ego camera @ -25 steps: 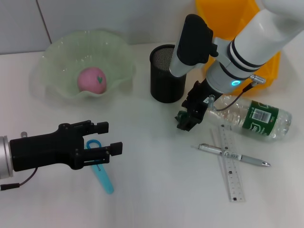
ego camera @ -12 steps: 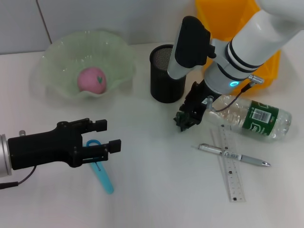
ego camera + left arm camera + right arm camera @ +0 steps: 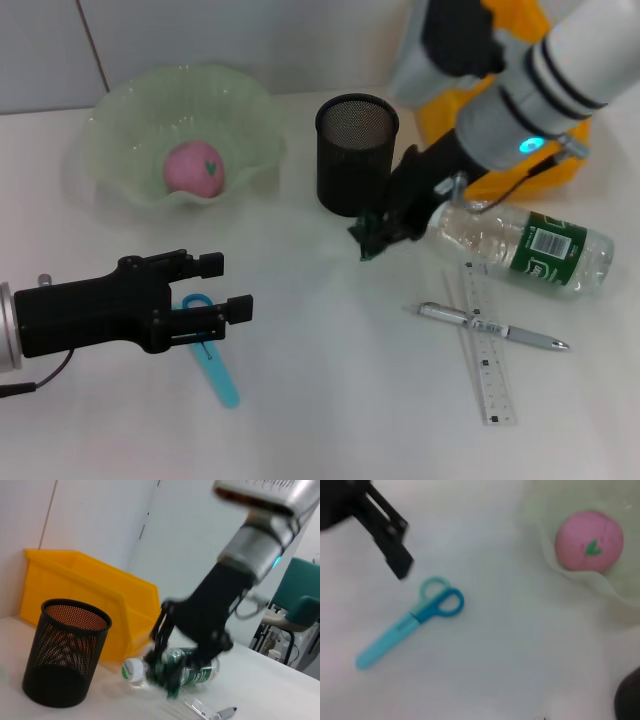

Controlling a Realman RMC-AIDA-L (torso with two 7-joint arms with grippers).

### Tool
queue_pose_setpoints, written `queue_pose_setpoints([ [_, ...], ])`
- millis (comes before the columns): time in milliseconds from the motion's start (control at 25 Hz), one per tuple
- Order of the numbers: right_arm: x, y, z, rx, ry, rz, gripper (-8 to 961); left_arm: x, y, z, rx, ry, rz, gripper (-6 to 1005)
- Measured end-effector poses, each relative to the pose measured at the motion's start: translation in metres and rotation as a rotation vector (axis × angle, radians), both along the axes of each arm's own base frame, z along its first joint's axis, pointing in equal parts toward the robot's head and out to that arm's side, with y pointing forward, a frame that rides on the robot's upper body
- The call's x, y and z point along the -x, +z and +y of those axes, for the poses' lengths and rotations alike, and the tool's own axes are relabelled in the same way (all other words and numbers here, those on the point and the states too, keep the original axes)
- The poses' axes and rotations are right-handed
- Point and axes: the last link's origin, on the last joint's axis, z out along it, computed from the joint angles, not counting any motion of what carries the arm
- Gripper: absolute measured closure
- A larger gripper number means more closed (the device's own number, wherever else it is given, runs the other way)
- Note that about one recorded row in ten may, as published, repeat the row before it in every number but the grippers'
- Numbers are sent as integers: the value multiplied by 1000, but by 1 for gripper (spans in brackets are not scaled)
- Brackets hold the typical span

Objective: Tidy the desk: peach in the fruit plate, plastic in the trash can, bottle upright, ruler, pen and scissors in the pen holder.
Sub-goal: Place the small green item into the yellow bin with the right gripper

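At the tabletop's [image 3: 330, 400] three o'clock side the clear plastic bottle [image 3: 520, 245] lies flat; my right hand [image 3: 385, 222], grip state I cannot tell, hangs by its cap. Left hand [image 3: 205, 292] open over blue scissors [image 3: 210, 355]. Next I'd carry the small dark-green plastic to the yellow bin

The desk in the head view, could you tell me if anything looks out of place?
Yes. The bottle lies on its side near the right gripper. The pen lies crossed over the ruler, and the scissors lie flat by the left gripper, all outside the pen holder.
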Motion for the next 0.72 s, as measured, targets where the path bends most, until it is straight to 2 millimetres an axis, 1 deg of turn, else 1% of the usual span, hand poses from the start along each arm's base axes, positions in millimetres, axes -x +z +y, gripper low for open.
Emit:
queue_pose_setpoints([
  [40, 1, 7, -2, -24, 0, 24, 599, 0, 0, 0, 0, 0, 0, 212],
  [80, 1, 7, -2, -24, 0, 24, 605, 0, 0, 0, 0, 0, 0, 212],
  [160, 3, 23, -6, -87, 4, 92, 618, 1, 1, 0, 0, 0, 2, 212],
  [200, 3, 41, -8, -154, -6, 187, 625, 1, 1, 0, 0, 1, 3, 212],
  [240, 3, 41, -8, -154, -6, 187, 631, 1, 1, 0, 0, 1, 3, 212],
  [320, 0, 58, -8, -212, -32, 292, 654, 1, 1, -1, 1, 1, 2, 212],
  [360, -2, 69, -7, -252, -51, 358, 670, 1, 1, -1, 3, 1, 1, 212],
  [400, -11, 87, -2, -343, -94, 463, 686, 1, 1, -1, 7, 1, -1, 212],
  [440, -11, 87, -2, -343, -94, 463, 690, 0, 1, -2, 12, 1, -4, 212],
  [600, -31, 107, 10, -510, -156, 551, 707, -2, 1, -4, 27, -11, -13, 213],
  [720, -44, 112, 18, -605, -193, 562, 720, -3, 2, -4, 28, -17, -15, 213],
])
